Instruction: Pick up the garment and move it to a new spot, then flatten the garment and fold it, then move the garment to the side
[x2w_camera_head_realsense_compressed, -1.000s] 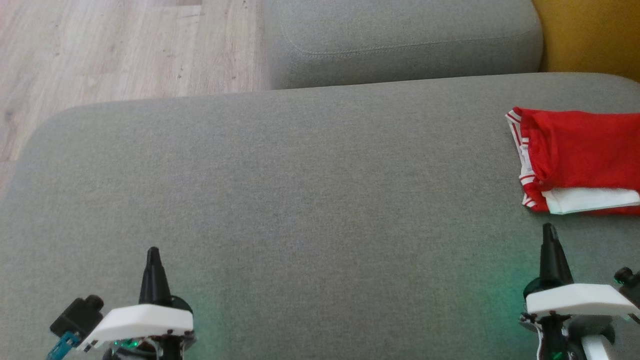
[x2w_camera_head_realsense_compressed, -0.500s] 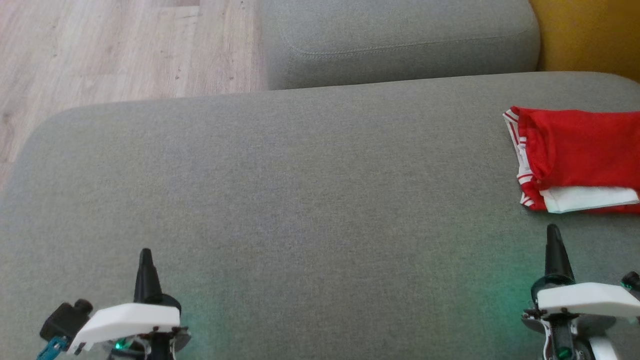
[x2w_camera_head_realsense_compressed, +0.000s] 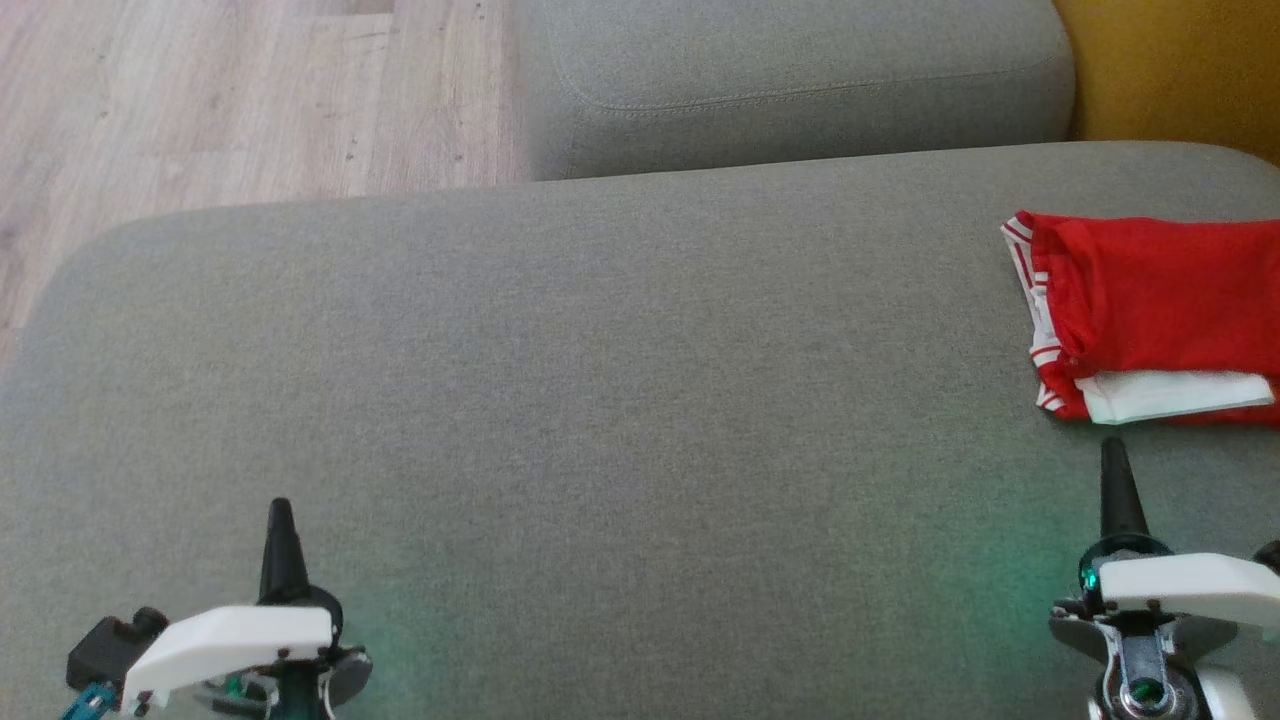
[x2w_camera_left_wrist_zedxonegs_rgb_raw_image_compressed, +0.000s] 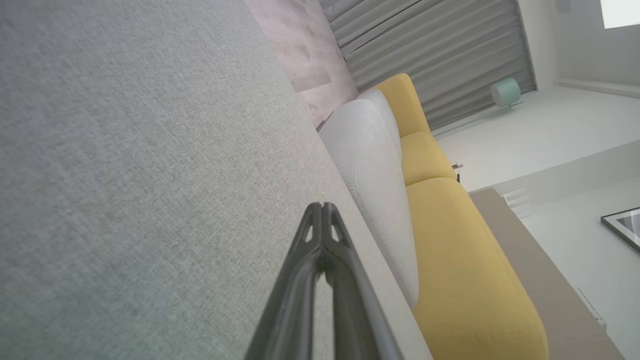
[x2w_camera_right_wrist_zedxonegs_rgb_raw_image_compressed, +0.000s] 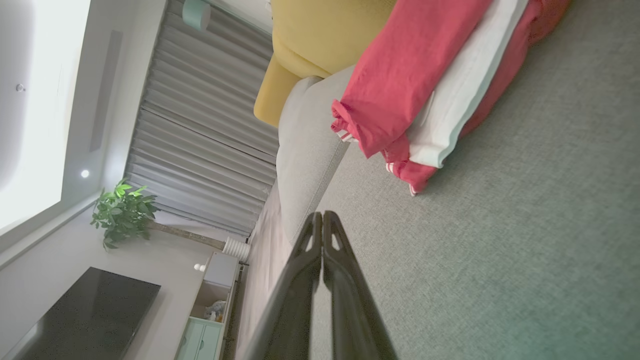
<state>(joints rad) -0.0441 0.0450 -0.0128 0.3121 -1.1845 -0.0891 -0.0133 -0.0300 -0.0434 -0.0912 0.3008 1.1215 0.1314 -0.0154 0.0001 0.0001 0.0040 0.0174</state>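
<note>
Head view: the folded red garment (x2w_camera_head_realsense_compressed: 1150, 310) lies at the far right of the grey cushion (x2w_camera_head_realsense_compressed: 600, 400), and the frame edge cuts off its right end. Its long axis runs left to right. The striped trim end points left and a white band lies along the near edge. I read the left pincer (x2w_camera_head_realsense_compressed: 280, 508) and right pincer (x2w_camera_head_realsense_compressed: 1112, 450) as closed together, the right tip near the garment.
Left wrist view: fingertips pressed together over the cushion.
Right wrist view: fingertips together, with the garment ahead and apart from them, its top cropped.
</note>
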